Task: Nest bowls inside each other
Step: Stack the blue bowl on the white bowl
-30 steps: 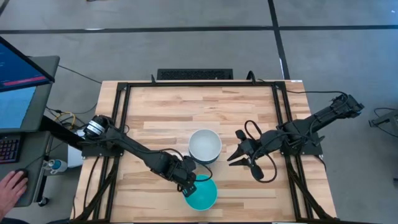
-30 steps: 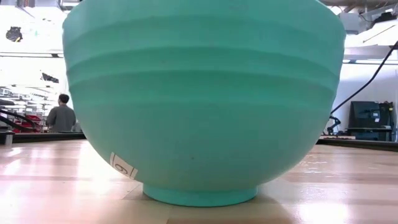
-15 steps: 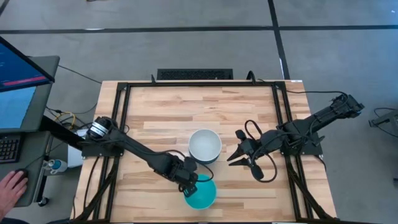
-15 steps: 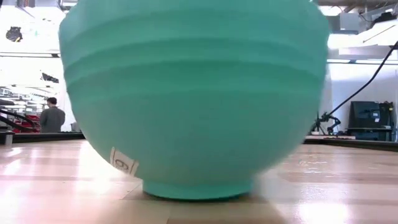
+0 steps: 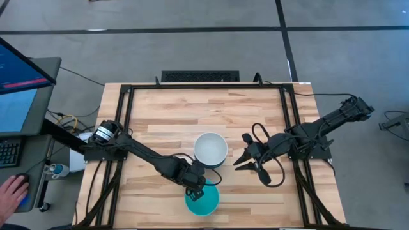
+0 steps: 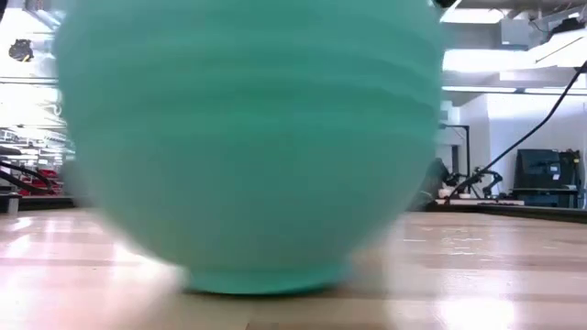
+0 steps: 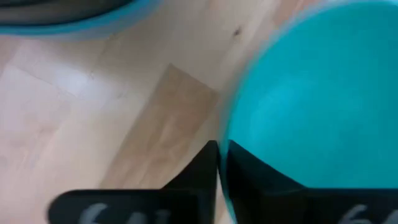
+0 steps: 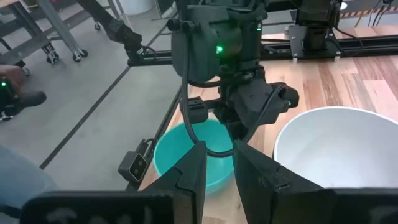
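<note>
A teal-green bowl (image 5: 204,203) stands by its foot near the table's near edge and fills the low view (image 6: 248,137). My left gripper (image 5: 196,189) is shut on its rim. A white bowl (image 5: 211,148) sits on top of a stack of nested bowls at the table's middle. A dark rim and a blue rim (image 7: 62,14) show beneath it. My right gripper (image 5: 237,164) hangs just right of that stack, its fingers a little apart and touching nothing. The white bowl (image 8: 336,149) and the teal-green bowl (image 8: 186,155) lie ahead of it. My left gripper (image 7: 222,150) pinches the teal-green bowl's rim (image 7: 225,134) on the side facing the stack. One finger (image 7: 202,171) is outside the wall and one finger (image 7: 255,174) is inside. The fingers come from above, slanting toward the near edge. The bowl's foot (image 6: 266,278) rests on the table.
A black metal frame (image 5: 128,128) runs along the table's left, right and far sides. Bare wood lies left of the teal-green bowl and across the far half. A monitor (image 5: 19,83) and a person's hand (image 5: 11,191) show off the table's left.
My left gripper has come down a little and closed, dragging the teal-green bowl toward the table's left. The bowl has slid a short way leftward on its foot along the near edge. It shows blurred in the low view. My right arm has kept still.
</note>
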Controlling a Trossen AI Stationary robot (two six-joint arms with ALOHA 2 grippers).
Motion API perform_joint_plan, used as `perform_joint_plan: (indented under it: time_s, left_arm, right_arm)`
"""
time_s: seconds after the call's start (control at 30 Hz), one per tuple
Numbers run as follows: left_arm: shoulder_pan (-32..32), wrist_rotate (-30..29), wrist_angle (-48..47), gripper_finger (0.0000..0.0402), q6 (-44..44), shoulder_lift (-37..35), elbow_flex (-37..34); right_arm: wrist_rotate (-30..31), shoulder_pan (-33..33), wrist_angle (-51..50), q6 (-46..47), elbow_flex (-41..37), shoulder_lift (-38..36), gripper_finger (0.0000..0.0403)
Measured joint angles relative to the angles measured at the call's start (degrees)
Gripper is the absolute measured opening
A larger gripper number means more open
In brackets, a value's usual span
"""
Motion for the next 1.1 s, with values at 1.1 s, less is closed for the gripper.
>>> perform_joint_plan:
  time_s: [1.1]
  left_arm:
    - [9.0, -16.3, -34.9, 0.0, 9.8, -7.0, 28.3]
  right_arm:
    - [12.3, 3.8, -2.5, -2.7, -1.7, -3.3, 0.0102]
